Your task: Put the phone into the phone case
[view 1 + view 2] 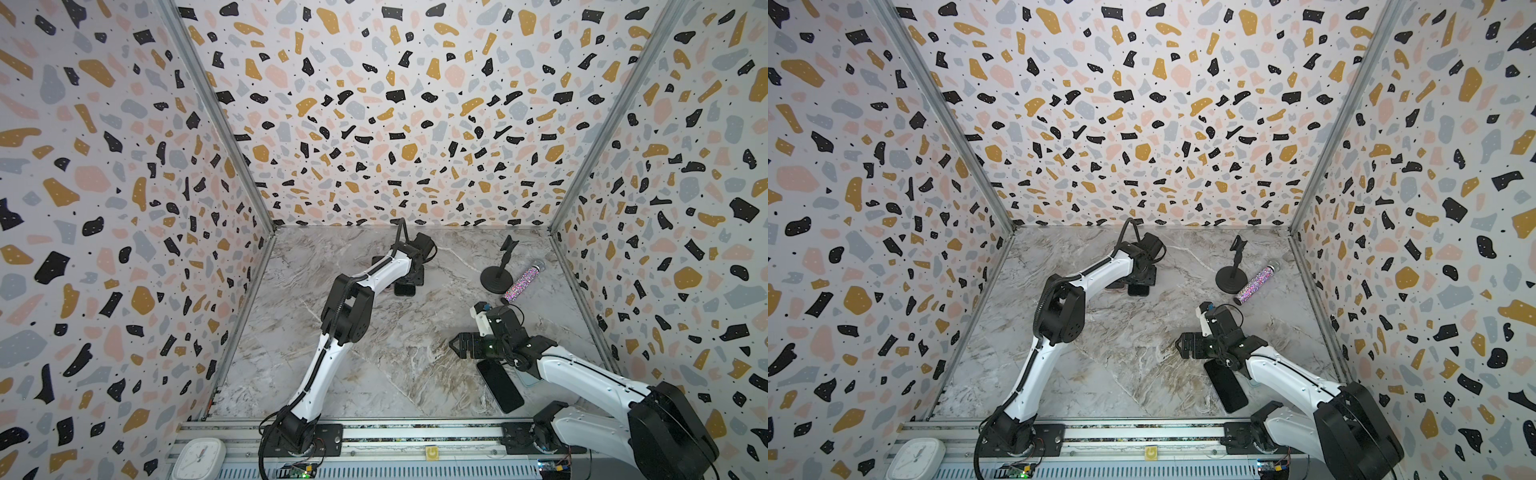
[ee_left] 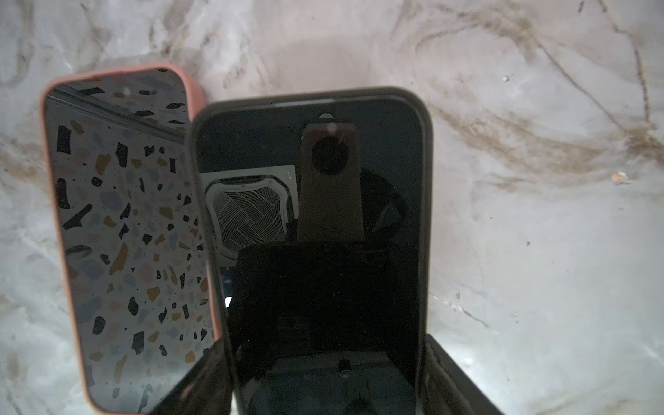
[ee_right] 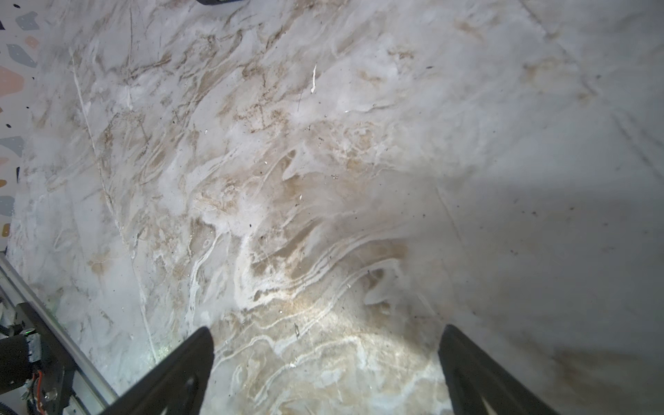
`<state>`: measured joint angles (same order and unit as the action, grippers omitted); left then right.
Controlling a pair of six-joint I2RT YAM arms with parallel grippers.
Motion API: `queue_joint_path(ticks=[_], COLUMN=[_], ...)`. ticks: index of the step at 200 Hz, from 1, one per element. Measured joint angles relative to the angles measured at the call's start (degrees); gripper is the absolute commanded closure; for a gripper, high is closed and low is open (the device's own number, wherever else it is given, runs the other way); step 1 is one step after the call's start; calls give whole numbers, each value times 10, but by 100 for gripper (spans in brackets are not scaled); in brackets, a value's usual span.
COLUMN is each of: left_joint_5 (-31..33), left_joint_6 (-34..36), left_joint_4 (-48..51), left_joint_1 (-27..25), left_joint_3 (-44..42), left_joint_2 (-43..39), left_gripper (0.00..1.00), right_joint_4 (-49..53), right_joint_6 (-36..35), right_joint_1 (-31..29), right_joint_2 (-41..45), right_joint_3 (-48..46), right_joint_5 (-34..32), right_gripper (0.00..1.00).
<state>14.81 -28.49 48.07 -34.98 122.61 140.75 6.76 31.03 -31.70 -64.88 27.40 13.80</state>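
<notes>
In the left wrist view a black phone (image 2: pixel 316 230) with a dark rim sits between the fingers of my left gripper (image 2: pixel 323 341), which is shut on its long sides. Its edge overlaps a pink phone case (image 2: pixel 50 201) that has a glossy screen in it. In both top views this gripper (image 1: pixel 409 276) (image 1: pixel 1142 276) is low at the back middle. A second black phone (image 1: pixel 498 386) (image 1: pixel 1225 384) lies at the front right. A pale clear case edge (image 1: pixel 528 380) shows beside it, mostly hidden under the right arm. My right gripper (image 1: pixel 455 347) (image 3: pixel 327 332) is open over bare marble.
A black stand (image 1: pixel 496 276) and a glittery microphone (image 1: pixel 523 282) are at the back right. A white clock (image 1: pixel 197 457) rests on the front rail (image 1: pixel 415 434). Patterned walls close the table on three sides.
</notes>
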Motion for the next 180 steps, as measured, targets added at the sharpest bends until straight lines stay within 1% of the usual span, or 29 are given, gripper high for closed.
queue_joint_path(ticks=[61,97,105,122,138,155,170,180], left_joint_5=[-9,-16,-17,-19,-21,-22,-26,-34], left_joint_6=[5,5,4,4,3,2,0,-2], left_joint_4=[3,3,2,1,1,0,-4,-11], left_joint_1=[4,9,9,10,11,12,12,12], left_joint_3=[48,50,50,49,48,48,40,21], left_joint_2=[29,31,31,31,31,30,23,7], left_gripper=[42,40,37,25,17,12,10,9], right_joint_4=[0,0,0,0,1,9,29,46], right_joint_6=[4,4,4,4,4,4,4,4], right_joint_1=[0,0,0,0,0,0,0,0], right_joint_2=[0,10,12,16,16,17,22,28], right_joint_3=[0,0,0,0,0,0,0,1], right_joint_5=[7,7,7,7,7,5,-3,-13], right_gripper=[1,1,1,1,1,1,1,1])
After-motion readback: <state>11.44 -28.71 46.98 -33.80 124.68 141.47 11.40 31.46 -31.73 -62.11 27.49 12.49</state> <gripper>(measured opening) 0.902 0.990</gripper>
